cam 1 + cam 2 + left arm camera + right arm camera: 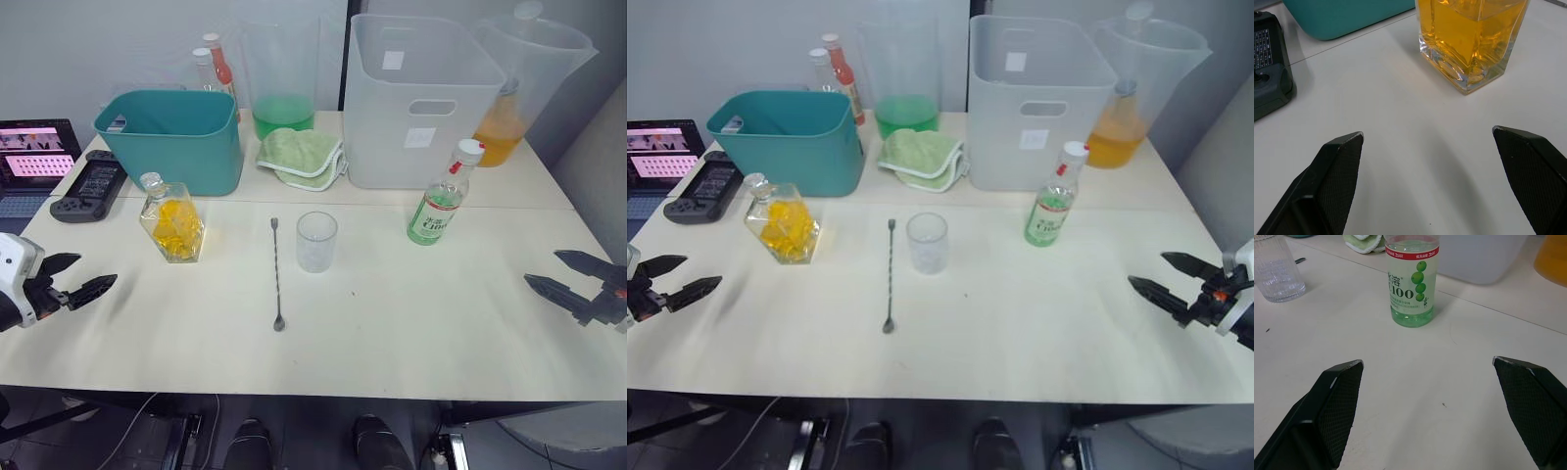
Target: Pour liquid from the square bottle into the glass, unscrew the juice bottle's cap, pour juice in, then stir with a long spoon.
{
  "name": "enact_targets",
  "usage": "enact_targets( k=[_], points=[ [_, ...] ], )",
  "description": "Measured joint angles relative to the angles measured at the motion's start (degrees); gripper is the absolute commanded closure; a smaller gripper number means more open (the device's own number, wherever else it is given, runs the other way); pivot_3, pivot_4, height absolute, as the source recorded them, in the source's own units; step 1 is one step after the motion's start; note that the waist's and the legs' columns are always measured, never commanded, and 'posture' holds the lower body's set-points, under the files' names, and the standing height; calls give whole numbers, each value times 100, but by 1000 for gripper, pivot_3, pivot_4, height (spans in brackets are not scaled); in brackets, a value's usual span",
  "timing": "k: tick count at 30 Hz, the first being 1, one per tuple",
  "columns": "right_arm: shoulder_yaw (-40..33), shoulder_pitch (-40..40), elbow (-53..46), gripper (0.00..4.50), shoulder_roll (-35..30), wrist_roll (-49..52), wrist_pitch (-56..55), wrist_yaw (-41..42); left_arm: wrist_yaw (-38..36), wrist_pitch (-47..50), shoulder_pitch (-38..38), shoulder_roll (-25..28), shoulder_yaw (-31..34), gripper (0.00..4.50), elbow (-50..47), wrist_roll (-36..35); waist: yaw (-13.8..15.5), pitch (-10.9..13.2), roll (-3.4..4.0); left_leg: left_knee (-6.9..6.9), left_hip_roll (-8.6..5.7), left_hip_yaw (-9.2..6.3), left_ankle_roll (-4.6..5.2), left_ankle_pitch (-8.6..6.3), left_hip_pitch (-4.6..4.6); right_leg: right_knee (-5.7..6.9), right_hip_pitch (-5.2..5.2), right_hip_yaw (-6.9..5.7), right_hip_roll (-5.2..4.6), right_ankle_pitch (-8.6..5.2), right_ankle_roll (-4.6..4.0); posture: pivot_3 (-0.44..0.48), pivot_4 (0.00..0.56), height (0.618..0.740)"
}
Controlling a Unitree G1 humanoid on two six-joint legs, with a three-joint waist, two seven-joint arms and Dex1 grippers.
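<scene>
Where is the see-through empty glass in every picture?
Left eye view: the clear ribbed drinking glass stands mid-table, just right of the long metal stirring spoon.
Right eye view: same place, glass right of the spoon.
Left wrist view: not in it.
Right wrist view: at the upper-left corner.
Shared landmark: the green-labelled plastic juice bottle, to the glass's right.

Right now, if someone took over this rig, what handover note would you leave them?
Left gripper open, empty, low at the table's left edge, facing the square bottle.
Right gripper open, empty, at the right edge, facing the juice bottle.
Glass stands mid-table and looks empty; long spoon lies flat just left of it.
Juice bottle's cap is on.
Done: nothing.
Left: both pours, uncapping, stirring.
</scene>
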Motion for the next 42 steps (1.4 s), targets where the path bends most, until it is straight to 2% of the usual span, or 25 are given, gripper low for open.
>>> enact_targets(
  k=[4,10,19,28,37,42],
  points=[
    [61,-62,-1,0,0,-1,25,-1,57,29,81,-70,102,36,-179,-75,0,0,0,0,0,0,0,0,0,0,0,0,0,0,0,0,150,734],
    [333,-485,-226,0,0,21,363,52,196,334,522,-220,412,36,-955,-321,-11,1,2,-1,1,0,0,0,1,2,0,0,0,1,-2,0,150,734],
    [748,-659,-1589,0,44,694,1488,187,433,903,1254,-757,934,36,-2407,-899,-1,2,3,1,1,0,0,0,0,-1,1,1,0,0,-2,0,150,734],
    [1129,-937,-2171,0,176,898,1853,104,649,1134,1570,-957,1121,36,-2857,-1005,7,2,3,3,1,0,0,-1,-2,-2,-1,1,0,0,-3,0,150,734],
    [1900,-2161,-2781,0,434,1148,2302,36,1765,1145,1927,-2098,1243,36,-3817,-1004,-3,2,1,3,3,-1,1,-1,-6,-4,-2,0,2,15,-25,0,150,734],
    [2266,-2439,-2840,0,517,1141,2356,189,2454,1146,2135,-2660,1268,36,-4475,-1001,61,2,-1,13,3,-1,1,-1,-12,-7,0,-1,2,16,-28,0,150,734]
  ],
)
